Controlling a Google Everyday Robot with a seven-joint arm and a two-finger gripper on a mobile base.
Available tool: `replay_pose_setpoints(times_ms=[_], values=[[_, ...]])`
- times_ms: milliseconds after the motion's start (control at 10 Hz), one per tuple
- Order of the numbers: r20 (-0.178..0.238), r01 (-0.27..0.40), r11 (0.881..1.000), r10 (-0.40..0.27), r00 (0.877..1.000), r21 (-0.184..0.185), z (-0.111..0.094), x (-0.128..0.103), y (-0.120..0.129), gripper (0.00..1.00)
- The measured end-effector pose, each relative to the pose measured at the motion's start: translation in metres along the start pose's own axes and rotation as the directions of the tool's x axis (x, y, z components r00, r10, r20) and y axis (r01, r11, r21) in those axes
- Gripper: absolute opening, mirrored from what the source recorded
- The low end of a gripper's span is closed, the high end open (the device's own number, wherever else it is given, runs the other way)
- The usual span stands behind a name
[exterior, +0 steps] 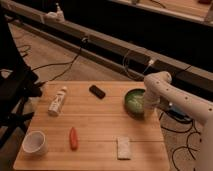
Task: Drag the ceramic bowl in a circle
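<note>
The ceramic bowl (133, 102), wide, shallow and green inside with a dark rim, sits on the wooden table (95, 120) near its right edge. My gripper (148, 109) comes down from the white arm (159, 82) on the right and sits at the bowl's right rim, touching or very close to it. The arm hides the rim's right side.
A white cup (35, 142) stands at the front left. An orange-red carrot-like piece (73, 138) and a white packet (123, 147) lie near the front. A white bottle (57, 100) and a black object (97, 91) lie farther back. A black chair (15, 90) stands left of the table.
</note>
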Motion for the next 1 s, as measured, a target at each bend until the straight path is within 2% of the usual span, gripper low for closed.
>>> replay_pose_setpoints(times_ms=[100,200,300,500,600,800,900,1000], values=[[-0.023,0.010,1.000,-0.009,1.000,0.028,0.000,-0.002,-0.019,0.00],[-0.026,0.028,0.998,-0.027,0.999,0.054,0.000,-0.015,-0.037,0.00],[-0.023,0.040,0.997,-0.038,0.999,0.066,0.000,-0.023,-0.045,0.00],[0.029,0.090,0.991,-0.093,0.995,0.099,-0.003,-0.070,-0.060,0.00],[0.058,0.116,0.987,-0.123,0.991,0.108,-0.004,-0.090,-0.060,0.00],[0.121,0.153,0.984,-0.164,0.979,0.095,-0.007,-0.119,-0.039,0.00],[0.161,0.159,0.984,-0.171,0.972,0.083,-0.009,-0.129,-0.023,0.00],[0.180,0.157,0.985,-0.168,0.969,0.077,-0.011,-0.132,-0.014,0.00]])
